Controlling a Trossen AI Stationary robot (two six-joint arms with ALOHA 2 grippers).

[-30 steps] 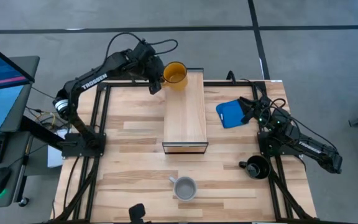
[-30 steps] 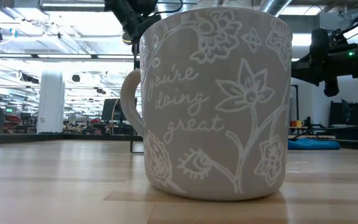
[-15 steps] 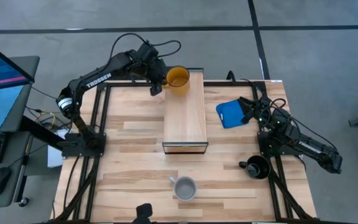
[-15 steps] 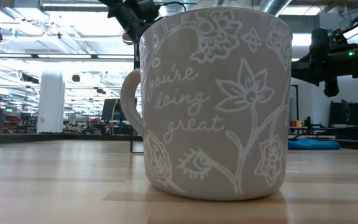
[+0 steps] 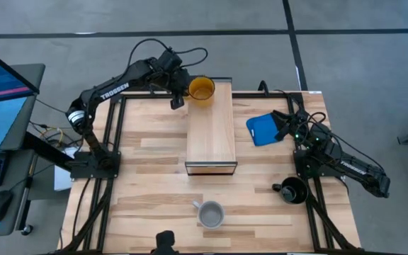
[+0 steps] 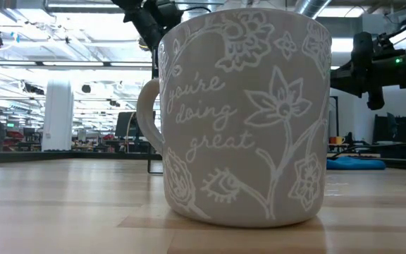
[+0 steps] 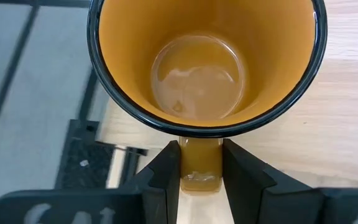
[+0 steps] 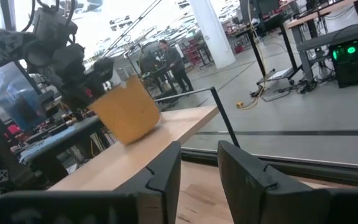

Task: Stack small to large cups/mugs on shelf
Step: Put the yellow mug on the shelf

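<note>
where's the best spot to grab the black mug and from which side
Probably by its handle, from above. The black mug stands upright, mouth up, near the right arm's base, its handle pointing toward the table's middle. The left gripper holds the yellow-orange mug that same way, fingers shut on the handle.

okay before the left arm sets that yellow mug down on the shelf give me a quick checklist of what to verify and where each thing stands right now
1. Grip: the left gripper is shut on the yellow-orange mug by its handle, fingers either side. Ok.
2. Position: the mug is over the far end of the shelf, at its left corner. Ok, though partly overhanging.
3. Mug attitude: in the right wrist view it looks tilted, not flat. Not ok yet.
4. Contact with the shelf top: cannot tell.
5. Shelf top free: nothing else is on the planks. Ok.
6. Other mugs and arm: the grey mug and black mug stand on the table; the right gripper waits by the blue object. Ok.
</note>
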